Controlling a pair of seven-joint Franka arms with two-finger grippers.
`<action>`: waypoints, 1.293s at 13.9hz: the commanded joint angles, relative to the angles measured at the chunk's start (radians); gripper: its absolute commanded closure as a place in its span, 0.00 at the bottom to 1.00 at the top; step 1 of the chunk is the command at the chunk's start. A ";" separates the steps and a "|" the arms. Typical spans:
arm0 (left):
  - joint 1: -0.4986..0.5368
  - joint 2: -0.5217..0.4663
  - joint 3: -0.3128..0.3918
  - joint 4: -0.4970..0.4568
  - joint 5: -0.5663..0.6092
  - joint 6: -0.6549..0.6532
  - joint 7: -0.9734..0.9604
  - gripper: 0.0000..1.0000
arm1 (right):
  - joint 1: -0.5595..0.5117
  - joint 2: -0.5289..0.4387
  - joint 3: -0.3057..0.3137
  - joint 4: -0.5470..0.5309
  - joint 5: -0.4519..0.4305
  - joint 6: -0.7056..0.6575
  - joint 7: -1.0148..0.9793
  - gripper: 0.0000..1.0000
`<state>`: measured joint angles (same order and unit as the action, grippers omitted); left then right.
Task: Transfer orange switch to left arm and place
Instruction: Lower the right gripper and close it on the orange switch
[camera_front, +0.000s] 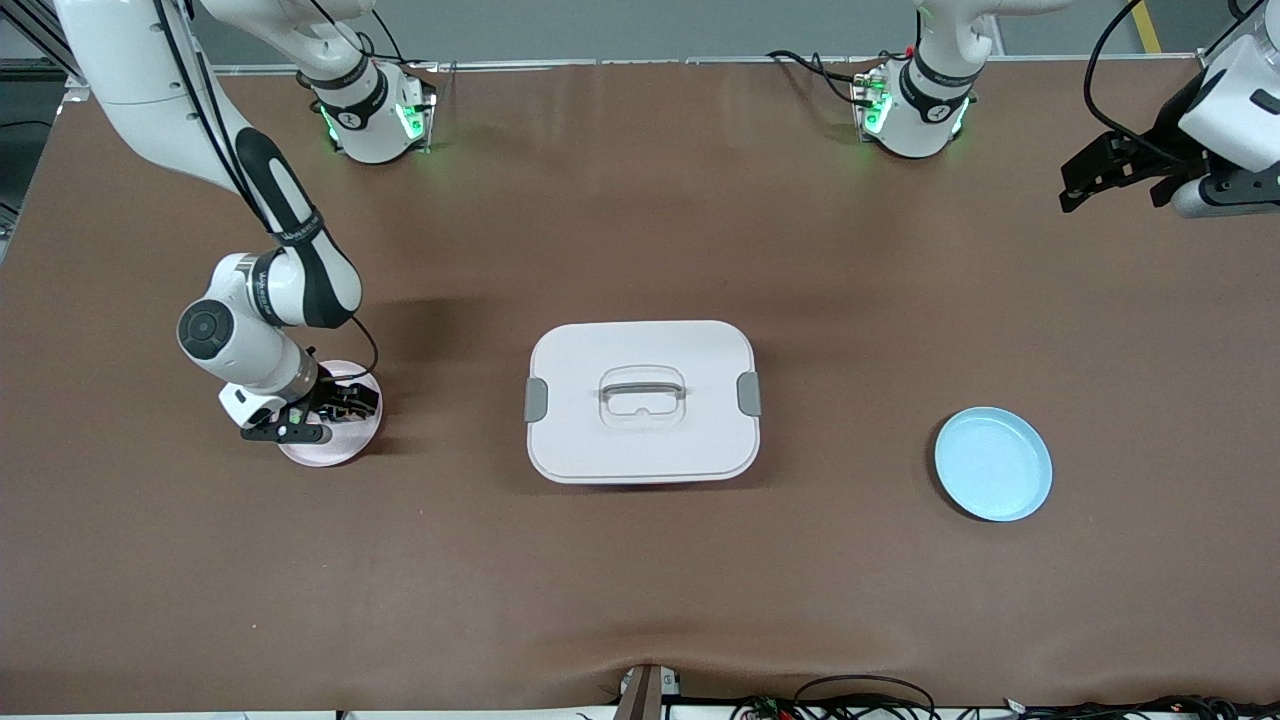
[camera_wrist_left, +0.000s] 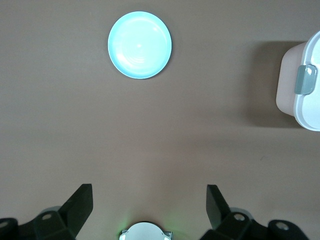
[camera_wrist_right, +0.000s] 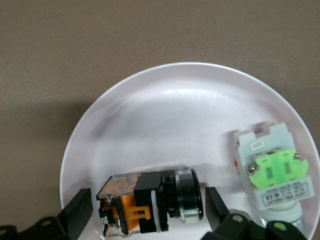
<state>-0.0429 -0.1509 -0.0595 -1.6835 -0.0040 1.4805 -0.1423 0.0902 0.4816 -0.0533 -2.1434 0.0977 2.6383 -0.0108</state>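
Closest to the front camera is the round pale blue plate (camera_front: 993, 463), sitting on the brown table (camera_front: 640, 580) toward the left arm's end, well apart from the big white rounded-rectangular plastic box (camera_front: 641, 400) with its grey handle and 2 grey side clips. That box sits mid-table. Toward the right arm's end from the box there's a small round pale pink plate (camera_wrist_right: 165, 130), and the right gripper (camera_wrist_right: 149, 210) is down low over it, fingers spread with nothing pinched. Between those fingers lies the tiny black blocky orange switch (camera_wrist_right: 150, 200), on the plate, beside a pale grey part with a green centre (camera_wrist_right: 272, 172). Left gripper (camera_wrist_left: 149, 206) hangs high, waiting, jaws wide apart, over bare table toward the left arm's end.
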 joint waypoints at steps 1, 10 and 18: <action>0.006 -0.006 -0.008 0.001 0.010 0.006 0.023 0.00 | 0.011 -0.001 -0.007 -0.007 0.013 0.008 -0.012 0.00; 0.002 -0.013 -0.010 0.001 0.010 0.000 0.023 0.00 | -0.018 -0.005 -0.008 0.002 0.014 -0.057 -0.029 1.00; 0.000 -0.013 -0.010 -0.001 0.010 0.000 0.023 0.00 | -0.027 -0.023 -0.007 0.213 0.017 -0.390 0.000 1.00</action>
<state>-0.0458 -0.1520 -0.0639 -1.6826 -0.0040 1.4806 -0.1414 0.0724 0.4724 -0.0650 -1.9917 0.0980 2.3360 -0.0208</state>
